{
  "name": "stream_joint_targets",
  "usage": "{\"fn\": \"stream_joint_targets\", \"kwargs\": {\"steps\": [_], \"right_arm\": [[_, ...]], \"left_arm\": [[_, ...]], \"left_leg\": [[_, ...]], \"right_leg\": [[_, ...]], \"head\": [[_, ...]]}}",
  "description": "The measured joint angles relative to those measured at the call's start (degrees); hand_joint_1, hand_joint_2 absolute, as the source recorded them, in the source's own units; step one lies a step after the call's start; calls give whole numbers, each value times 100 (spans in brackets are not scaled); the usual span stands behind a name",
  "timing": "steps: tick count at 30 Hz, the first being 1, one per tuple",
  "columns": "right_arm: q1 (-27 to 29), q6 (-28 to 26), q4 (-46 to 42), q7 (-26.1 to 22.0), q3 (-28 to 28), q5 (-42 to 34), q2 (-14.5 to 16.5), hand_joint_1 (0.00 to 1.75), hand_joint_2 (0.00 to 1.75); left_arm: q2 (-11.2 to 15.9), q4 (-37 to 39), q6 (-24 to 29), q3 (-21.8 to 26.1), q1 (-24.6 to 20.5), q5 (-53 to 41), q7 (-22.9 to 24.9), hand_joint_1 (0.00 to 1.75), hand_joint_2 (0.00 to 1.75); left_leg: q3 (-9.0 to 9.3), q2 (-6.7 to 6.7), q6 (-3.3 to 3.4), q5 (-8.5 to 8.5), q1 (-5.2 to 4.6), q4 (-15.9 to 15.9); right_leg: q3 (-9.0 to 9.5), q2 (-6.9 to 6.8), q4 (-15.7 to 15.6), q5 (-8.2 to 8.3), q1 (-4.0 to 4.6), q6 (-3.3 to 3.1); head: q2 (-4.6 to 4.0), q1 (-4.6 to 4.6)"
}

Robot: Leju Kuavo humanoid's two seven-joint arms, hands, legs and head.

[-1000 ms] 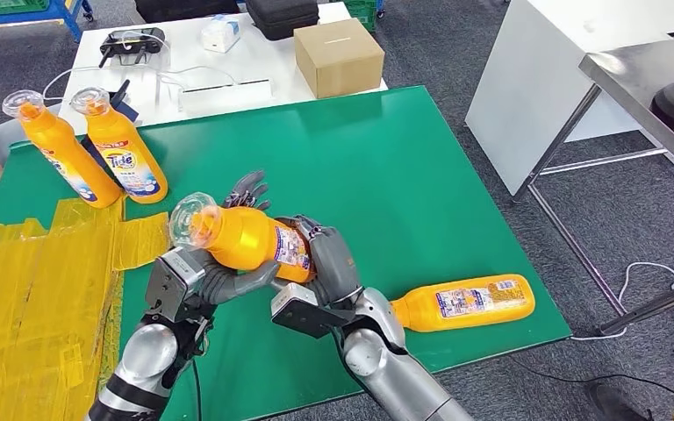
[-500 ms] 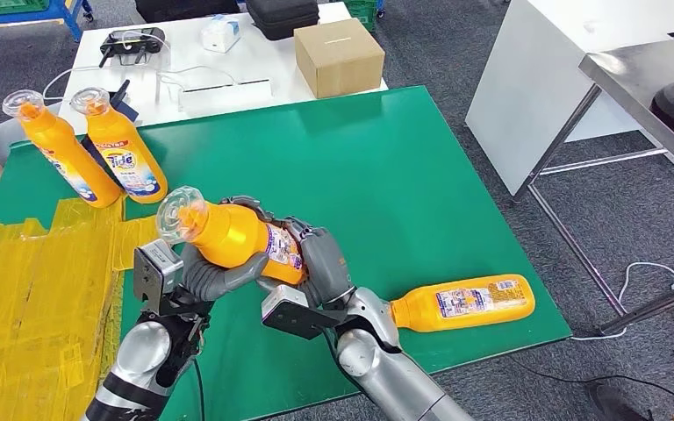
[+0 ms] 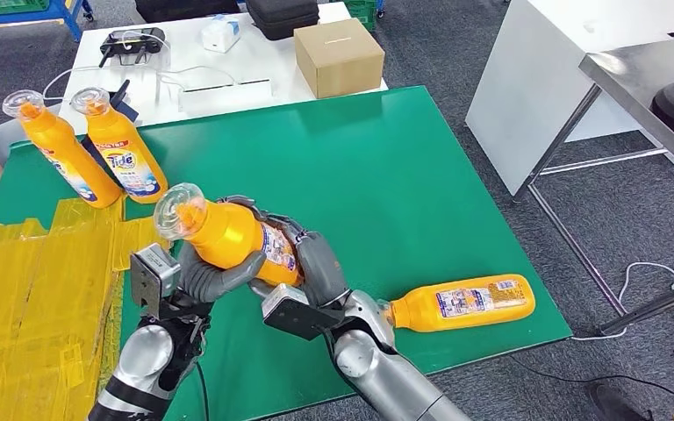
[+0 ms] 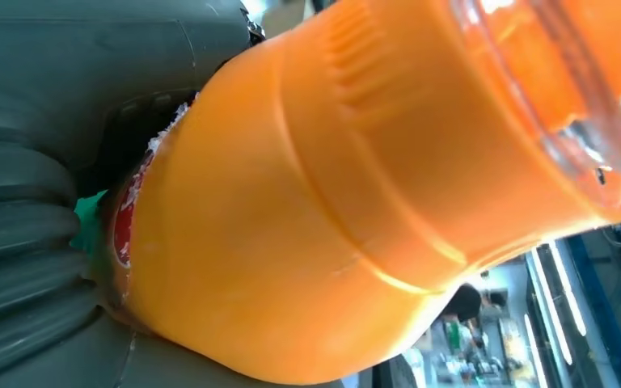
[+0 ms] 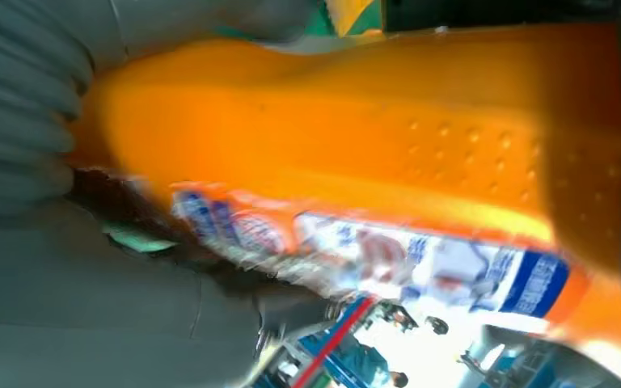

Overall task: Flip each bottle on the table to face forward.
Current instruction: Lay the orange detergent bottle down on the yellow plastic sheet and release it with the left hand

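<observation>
Near edge, arms: two silver arms are seen rising from below, meeting over the green table [image 3: 404,167].
Left hand: the left hand [image 3: 215,279] is wrapped under the neck end of the held bottle [image 3: 228,232]; fingers are closed on it.
Right hand: the right hand [image 3: 316,263] is still at the label end of the same bottle, fingers opening to let it go.
Held bottle: an orange bottle is carried tilted above the table, clear cap up and to the left, a strip of label seen beside the right hand.
Lying bottle: a second one [image 3: 465,303] lies flat near the table's right front corner, close by the right arm, label up.
Yellow sheet: crumpled yellow film [image 3: 35,289] is spread over the left of the table.
Far left: two standing bottles [image 3: 96,153] are set side by side, one label readable.
Step in hand: judged as mid-handover, with the bottle being passed from the right hand to the left.
Next move: likely the bottle must be stood upright near the standing pair, label forward, then released; the lying bottle is left to do.
</observation>
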Motion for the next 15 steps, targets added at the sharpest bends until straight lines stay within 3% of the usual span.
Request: {"fn": "stream_joint_targets", "kwargs": {"steps": [4,11,15], "right_arm": [[205,-1,-396,-32,-70,-161,-75,0,175],[402,-6,-858,-13,-143,-189,-209,0,175],[587,-178,-1221,-94,-260,-172,-283,0,175]], "left_arm": [[8,-147,1289,115,62,-1378,-200,175,175],[40,-260,1633,291,78,-1774,-204,175,175],[63,-273,2486,419,79,-3206,93,175,175]], "left_leg": [[0,1,0,0,0,0],[0,0,0,0,0,0],[0,-3,0,0,0,0]], "right_leg": [[-1,0,0,-1,0,0],[-1,1,0,0,0,0],[0,-1,0,0,0,0]], "head": [[0,-2],[0,0],[0,-1]]}}
